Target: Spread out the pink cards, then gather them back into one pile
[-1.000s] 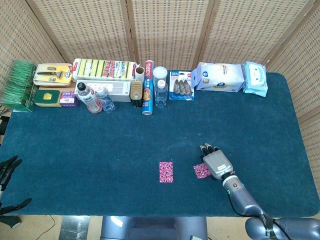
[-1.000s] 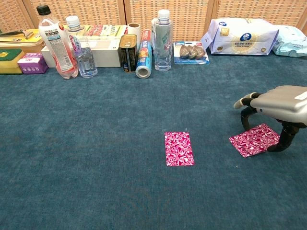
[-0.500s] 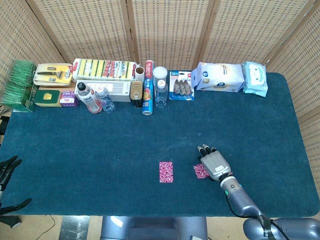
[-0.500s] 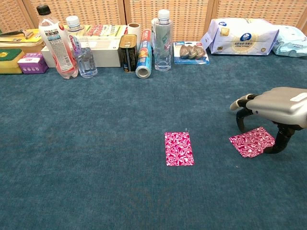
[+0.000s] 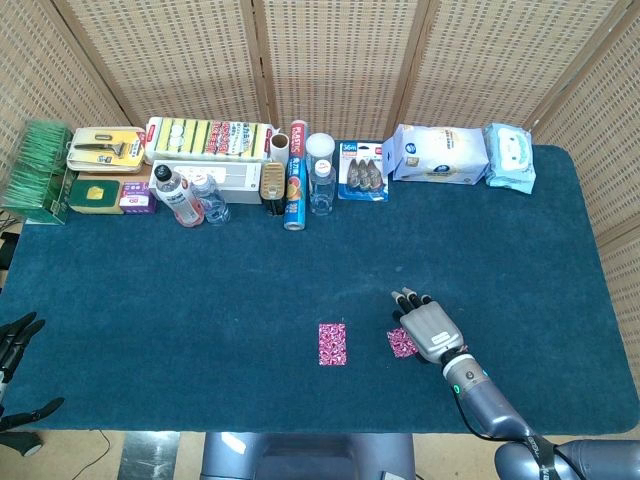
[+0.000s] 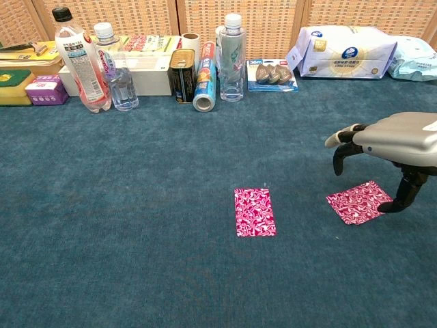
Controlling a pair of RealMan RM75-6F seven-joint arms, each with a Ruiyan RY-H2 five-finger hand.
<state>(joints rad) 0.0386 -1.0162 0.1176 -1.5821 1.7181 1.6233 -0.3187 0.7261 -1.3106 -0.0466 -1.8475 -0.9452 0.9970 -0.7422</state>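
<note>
Pink cards: two flat rectangles with a pink-and-white swirl print lie well apart on the cloth. One card (image 6: 255,212) sits just below frame centre; the other card (image 6: 359,201) is angled, at right.
Right hand (image 6: 396,140): metallic grey, arched above the angled card. Chest view shows its fingers (image 6: 341,156) curled downward and clear of the cloth, with the thumb tip at the card's right edge; whether it touches is unclear. It grips nothing.
Head view only: from above, the right hand (image 5: 430,325) hides only the right side of that card (image 5: 401,343). The left hand (image 5: 15,336) shows at the lower left edge, dark, fingers apart, empty.
Table (image 5: 180,300): dark teal, felt-like cloth.
Back row: plastic bottles (image 6: 82,61), a can, soft wipe packs (image 6: 348,51).
</note>
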